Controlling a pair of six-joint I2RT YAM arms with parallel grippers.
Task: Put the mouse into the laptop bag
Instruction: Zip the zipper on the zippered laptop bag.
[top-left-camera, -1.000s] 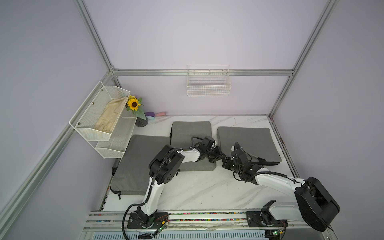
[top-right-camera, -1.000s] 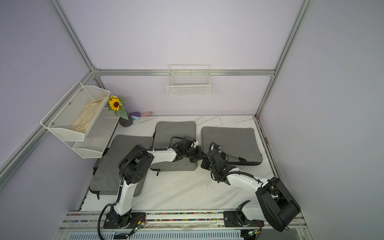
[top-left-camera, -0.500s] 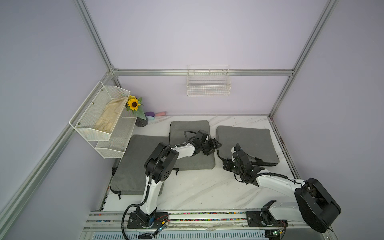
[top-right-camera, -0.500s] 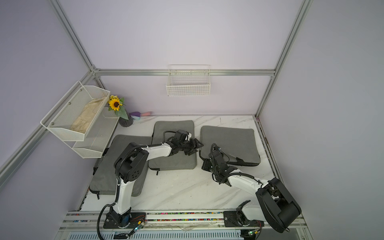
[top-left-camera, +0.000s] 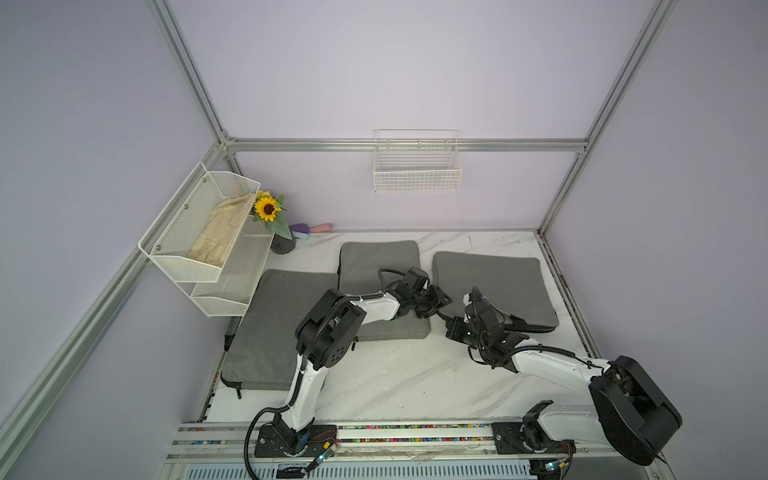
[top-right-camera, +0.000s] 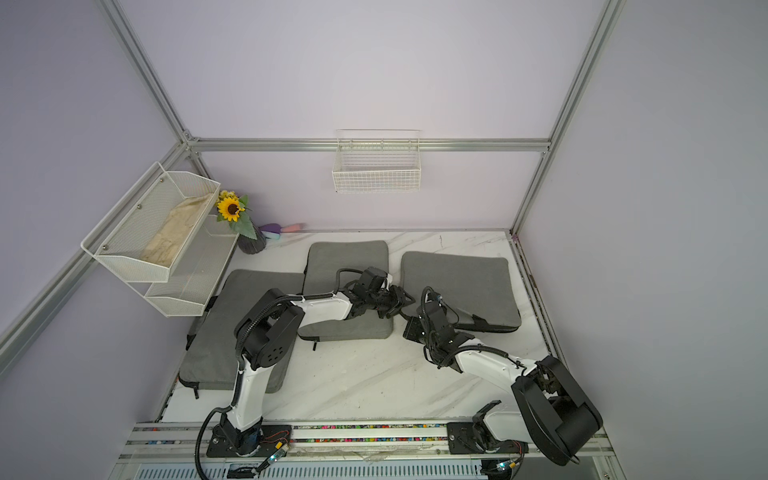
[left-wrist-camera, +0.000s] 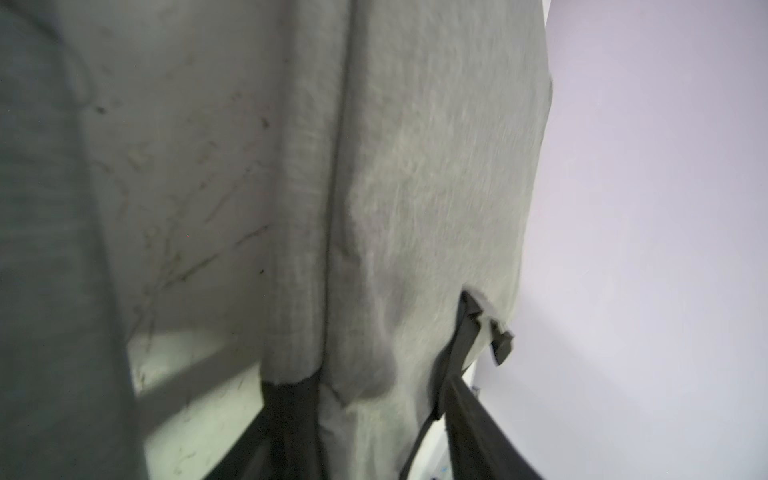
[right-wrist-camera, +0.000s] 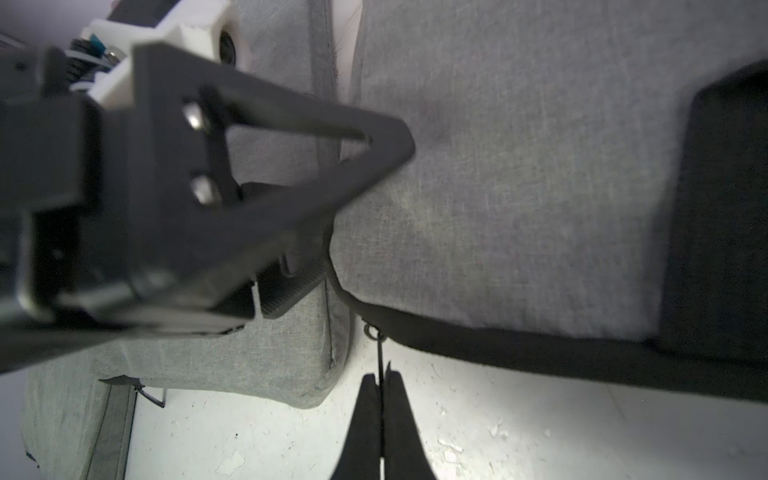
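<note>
The mouse is out of view. Three grey laptop bags lie on the table. The right bag (top-left-camera: 490, 286) (top-right-camera: 457, 282) has a dark, opened edge (right-wrist-camera: 540, 345) along its front. My right gripper (right-wrist-camera: 380, 382) (top-left-camera: 454, 329) is shut on the thin zipper pull (right-wrist-camera: 379, 349) at that bag's front left corner. My left gripper (left-wrist-camera: 374, 386) (top-left-camera: 442, 301) reaches across the middle bag (top-left-camera: 380, 266) to the same corner. Its fingers (right-wrist-camera: 386, 145) sit either side of the bag's grey flap, closing on the fabric.
A third bag (top-left-camera: 274, 324) lies at the left, under a white wire shelf (top-left-camera: 199, 232). A sunflower in a dark vase (top-left-camera: 274, 216) stands at the back left. A wire basket (top-left-camera: 417, 166) hangs on the back wall. Bare marble lies in front.
The left gripper drew back over the middle bag and opened, then returned to the right bag's corner and began to close on its flap. The right gripper stayed shut on the zipper pull.
</note>
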